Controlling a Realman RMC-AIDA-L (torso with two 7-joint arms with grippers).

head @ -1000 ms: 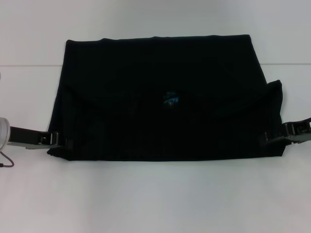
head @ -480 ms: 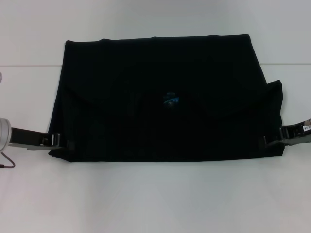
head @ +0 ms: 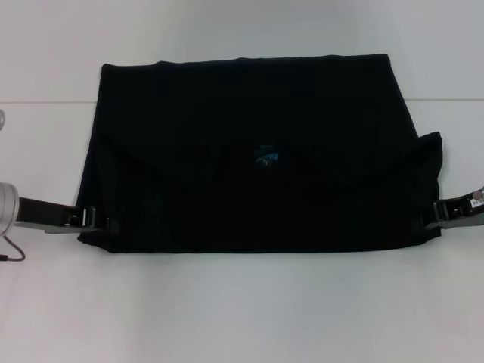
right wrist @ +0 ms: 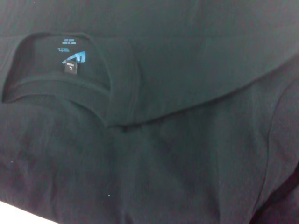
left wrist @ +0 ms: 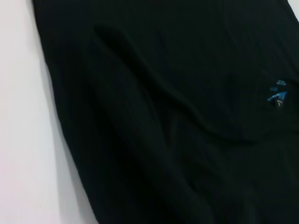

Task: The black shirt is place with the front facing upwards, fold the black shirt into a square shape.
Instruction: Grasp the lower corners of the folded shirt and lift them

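Shirt: I count one large plain black cotton T-shirt (head: 257,151), folded into a wide rectangle on the white table (head: 242,310), spanning the whole stretch between my two grippers.
Neck label: one small blue label (head: 266,157) sits near the middle of the shirt, about halfway between the grippers; the right wrist view shows it inside the round neckline, with a fold edge running slantwise just beside the collar.
Left gripper: my left gripper (head: 94,219) is at the shirt's near left corner, fingertips against the cloth edge. I cannot tell from here whether they are pinching it or standing apart.
Right gripper: my right gripper (head: 431,221) is at the shirt's near right corner, touching the hem where a sleeve flap bulges outward. I cannot tell how its fingers stand either.
Edges: the near hem runs almost straight from one gripper to the other; the far edge lies well beyond both, roughly parallel to it. The left side slants outward towards my left gripper.
Open room: I see bare white table on the near side of both grippers, more outboard of the left one, and a band beyond the far edge.
Containers: I see nothing that holds anything.
Count: one shirt, one label, two grippers.
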